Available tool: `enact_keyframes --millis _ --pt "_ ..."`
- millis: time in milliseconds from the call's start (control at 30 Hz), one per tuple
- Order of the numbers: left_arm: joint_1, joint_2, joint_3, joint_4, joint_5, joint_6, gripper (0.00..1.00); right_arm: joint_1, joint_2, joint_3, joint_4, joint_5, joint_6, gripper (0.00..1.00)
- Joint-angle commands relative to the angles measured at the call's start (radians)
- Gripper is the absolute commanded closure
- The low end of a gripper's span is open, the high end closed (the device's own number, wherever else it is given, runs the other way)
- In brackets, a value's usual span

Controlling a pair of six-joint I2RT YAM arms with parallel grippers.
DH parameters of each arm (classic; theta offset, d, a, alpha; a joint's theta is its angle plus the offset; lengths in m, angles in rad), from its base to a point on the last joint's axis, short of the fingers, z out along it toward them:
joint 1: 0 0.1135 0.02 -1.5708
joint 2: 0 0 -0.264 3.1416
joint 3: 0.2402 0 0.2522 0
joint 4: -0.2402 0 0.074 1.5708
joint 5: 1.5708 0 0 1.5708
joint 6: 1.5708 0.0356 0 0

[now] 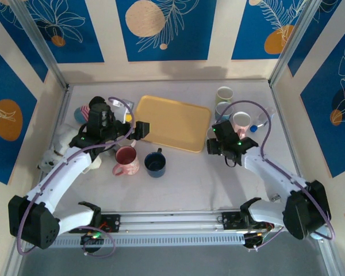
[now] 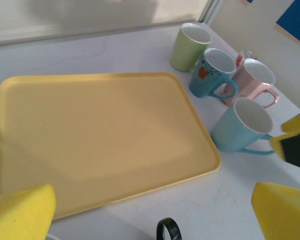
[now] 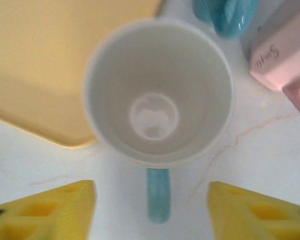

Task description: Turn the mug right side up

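Standing upright on the white counter, the pale blue ceramic mug sits just beside the flat yellow tray's corner. The right end effector is released, its fingers flanking the mug's handle without touching. The left end effector is spread wide at the tray's edge.

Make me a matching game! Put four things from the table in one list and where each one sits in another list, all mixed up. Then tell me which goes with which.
Things:
1. tray
2. green mug
3. dark blue mug
4. light blue mug

Places:
A. next to the pink mug, in front of the tray
B. beside the tray's near right corner
C. farthest back in the row of mugs
D. middle of the table

Pairs: 1-D, 2-C, 3-A, 4-B
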Motion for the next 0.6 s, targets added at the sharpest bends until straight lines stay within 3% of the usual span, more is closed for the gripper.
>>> enact_keyframes --millis 0,133,300,567 --pt "0.004 -0.025 -0.034 0.065 -0.074 -0.013 0.0 -0.027 -0.072 0.095 -0.003 -0.172 -0.078 0.22" --pt "0.004 -0.028 -0.046 0.086 -0.152 0.037 0.0 -0.092 -0.064 0.186 -0.001 -0.3 -0.094 0.01" --pt "0.006 -0.014 -0.064 0.142 -0.242 0.104 0.0 -0.26 0.001 0.247 0.099 -0.481 -0.101 0.01" --pt "0.039 0.08 -0.078 0.283 -0.321 0.189 0.0 -0.631 0.187 0.22 0.377 -0.736 -0.071 0.0"
